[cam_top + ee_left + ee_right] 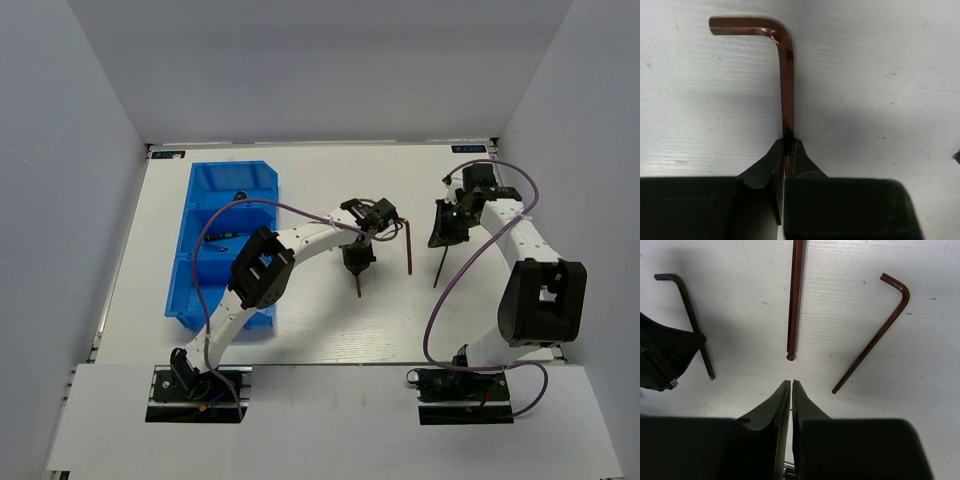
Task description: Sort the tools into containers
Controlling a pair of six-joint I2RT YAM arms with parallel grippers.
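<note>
The left hand (pixel 788 146) is clamped shut on the long shank of a hex key (pixel 786 85), which runs straight out from its grip over the table (pixel 880 100), the blue bins (pixel 215 182) lie well to its left, and the closed, empty right hand (pixel 791 384) sits farther from them.

White arms (pixel 312 238) with black joints (pixel 262 266) (purple cables (pixel 426 340)) and black fingers (pixel 805 165).

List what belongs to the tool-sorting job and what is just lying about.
Job:
blue bins
dark tool in the middle bin
held hex key in the left gripper
middle hex key and right hex key, loose on the table

Lying about:
no loose clutter; only the arms' purple cables
</note>
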